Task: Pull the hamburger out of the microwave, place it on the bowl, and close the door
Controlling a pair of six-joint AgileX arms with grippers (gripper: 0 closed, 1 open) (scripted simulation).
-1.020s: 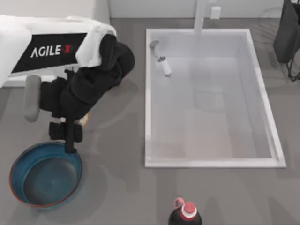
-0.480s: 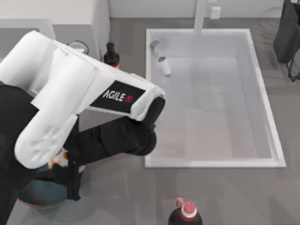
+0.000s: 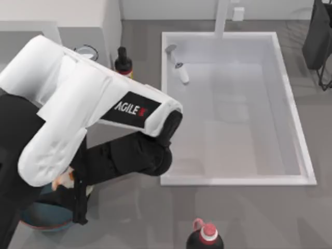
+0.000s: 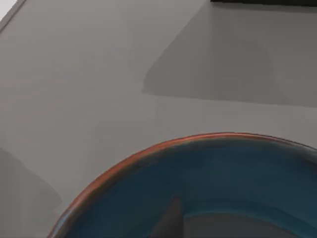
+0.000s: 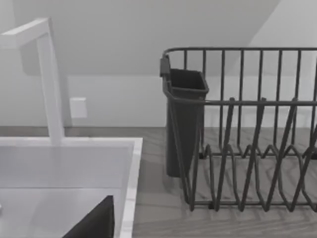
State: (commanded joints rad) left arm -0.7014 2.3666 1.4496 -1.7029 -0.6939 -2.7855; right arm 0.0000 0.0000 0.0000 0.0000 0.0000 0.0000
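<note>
reaching low over the front-left of the surface [image 3: 129,218], the left arm's big white shell covers much of that corner in the top view, and its dark left gripper [image 3: 79,202] hangs just above the bowl [image 3: 46,220]. the hamburger [image 3: 65,179], a pale lump with orange spots, peeks out right at the gripper, over the bowl's far edge; i cannot tell whether the fingers are closed on it or open. the bowl's teal wall and reddish rim show under the arm, and the left wrist view looks down on that same rim with grey surface beyond it. the microwave [image 3: 98,21] stands at the back left, a dark bottle [image 3: 123,59] just beside it. a white sink [image 3: 233,109] takes the middle and right. a red-capped bottle [image 3: 206,237] sits at the front edge. the right wrist view faces a dark dish rack [image 5: 237,134] and the faucet [image 5: 49,79].
</note>
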